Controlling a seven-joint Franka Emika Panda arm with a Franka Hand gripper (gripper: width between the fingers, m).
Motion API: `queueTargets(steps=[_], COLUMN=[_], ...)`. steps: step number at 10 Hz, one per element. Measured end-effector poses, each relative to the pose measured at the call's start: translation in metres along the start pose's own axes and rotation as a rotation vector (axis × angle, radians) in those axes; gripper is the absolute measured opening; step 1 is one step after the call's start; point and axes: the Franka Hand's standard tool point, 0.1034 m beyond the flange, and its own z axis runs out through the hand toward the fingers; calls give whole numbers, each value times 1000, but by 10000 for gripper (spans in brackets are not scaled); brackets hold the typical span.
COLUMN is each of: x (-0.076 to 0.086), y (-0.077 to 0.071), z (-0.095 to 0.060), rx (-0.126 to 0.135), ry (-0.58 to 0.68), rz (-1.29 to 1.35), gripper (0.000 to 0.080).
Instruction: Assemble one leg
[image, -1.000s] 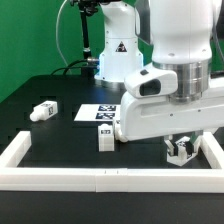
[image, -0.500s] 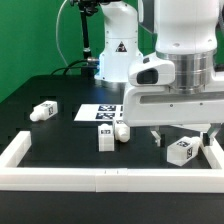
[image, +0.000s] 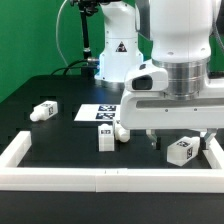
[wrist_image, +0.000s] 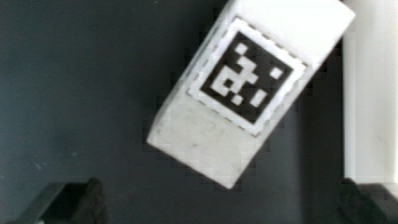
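Observation:
A leg (image: 182, 150), a small white post with a black-and-white tag, lies on the black table at the exterior view's right. My gripper (image: 183, 138) hangs open just above it, one finger on each side, touching nothing. In the wrist view the leg (wrist_image: 240, 85) lies slanted with its tag up, and my gripper (wrist_image: 222, 205) shows only as two dark fingertips (wrist_image: 68, 203) far apart at the corners. Another leg (image: 106, 139) lies near the middle, with one (image: 121, 129) close behind it. A further leg (image: 43, 111) lies at the left.
The marker board (image: 98, 113) lies flat behind the middle legs. A low white wall (image: 100, 178) frames the table; its right side (image: 215, 152) runs close to the leg under my gripper. The robot base (image: 115, 55) stands at the back.
My gripper was low around the right-hand leg a second ago. It has opened and risen, and the leg now lies free on the table below it.

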Motion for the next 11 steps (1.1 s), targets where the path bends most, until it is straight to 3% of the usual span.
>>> queueTargets(steps=[3, 6, 9, 11], x=[-8, -17, -18, -18], y=[14, 11, 8, 8], z=[8, 23, 25, 25], rx=[3, 8, 8, 8], ry=[-24, -37, -39, -39], rz=[157, 216, 209, 208], gripper=[648, 648, 648, 377])
